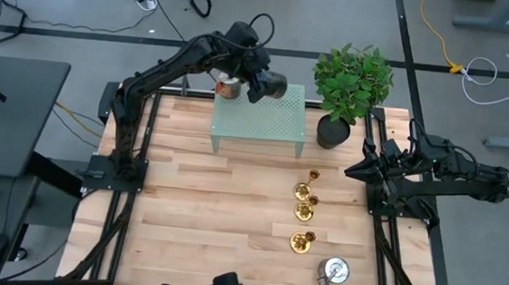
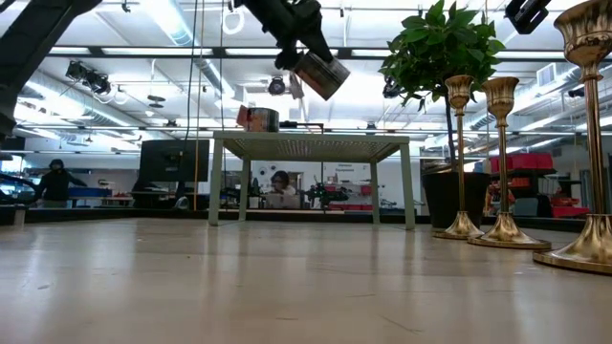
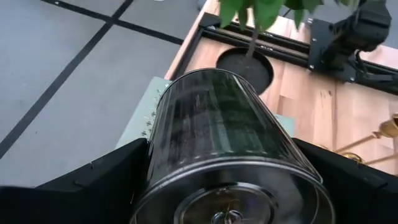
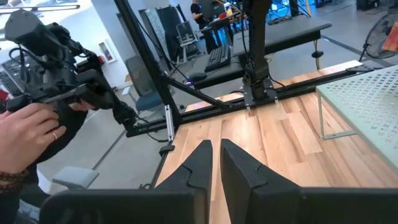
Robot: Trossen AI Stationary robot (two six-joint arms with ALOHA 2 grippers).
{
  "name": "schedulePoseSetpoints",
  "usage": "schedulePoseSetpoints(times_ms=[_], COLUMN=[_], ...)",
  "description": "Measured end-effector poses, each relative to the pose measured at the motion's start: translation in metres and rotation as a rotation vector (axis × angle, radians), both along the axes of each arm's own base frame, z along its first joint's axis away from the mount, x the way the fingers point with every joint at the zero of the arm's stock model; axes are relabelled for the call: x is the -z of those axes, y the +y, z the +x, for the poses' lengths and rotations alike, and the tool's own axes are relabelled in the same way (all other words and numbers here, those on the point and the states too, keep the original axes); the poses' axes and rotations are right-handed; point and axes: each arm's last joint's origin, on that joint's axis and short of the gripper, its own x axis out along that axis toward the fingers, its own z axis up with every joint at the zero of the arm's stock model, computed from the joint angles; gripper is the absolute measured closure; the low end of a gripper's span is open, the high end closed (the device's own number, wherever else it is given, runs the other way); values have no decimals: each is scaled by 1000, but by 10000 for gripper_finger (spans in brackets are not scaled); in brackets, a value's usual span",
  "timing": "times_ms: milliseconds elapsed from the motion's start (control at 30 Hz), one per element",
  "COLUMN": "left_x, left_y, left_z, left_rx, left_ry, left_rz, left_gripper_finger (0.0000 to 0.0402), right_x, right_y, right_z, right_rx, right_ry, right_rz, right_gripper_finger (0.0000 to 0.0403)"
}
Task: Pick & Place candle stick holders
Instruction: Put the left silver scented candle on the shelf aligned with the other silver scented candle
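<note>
The three candle stick holders (image 1: pixel 304 212) stand upright in a line on the right half of the table (image 1: pixel 194 220), running from near the mesh shelf (image 1: pixel 258 117) toward the front edge. Their long axes are vertical, so a sideways pinch on a stem looks right to me. A tin can (image 1: pixel 333 273) lies just beyond the frontmost one, and the potted plant (image 1: pixel 350 86) sits behind the row.

My right gripper (image 1: pixel 358 170) hangs over the table's right edge, level with the rearmost holder and close beside it, with the row lying toward the table's middle from its tips. Its fingers (image 4: pixel 196 163) are nearly pressed together, with only a thin gap and nothing between them.

My left gripper (image 1: pixel 261 81) is well apart from the holders, up over the shelf's back edge and pinching a silver can (image 3: pixel 217 143). Another can (image 1: pixel 229 87) rests on the shelf beside it. I judge the right arm to be the nearer and freer one for the holders.
</note>
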Motion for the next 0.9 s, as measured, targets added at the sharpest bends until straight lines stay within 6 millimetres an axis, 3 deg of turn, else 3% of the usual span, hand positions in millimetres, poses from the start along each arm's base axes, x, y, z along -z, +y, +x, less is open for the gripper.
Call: schedulePoseSetpoints(times_ms=[367, 900], left_x=[15, 27], left_y=[20, 47], left_z=[13, -9], left_rx=[59, -84], left_ry=[-155, -127], left_rz=[91, -83], left_gripper_finger=[19, 19], right_x=[0, 0], right_y=[0, 0], right_z=[0, 0], right_rx=[0, 0], right_ry=[0, 0], right_rz=[0, 0], right_gripper_finger=[366, 366])
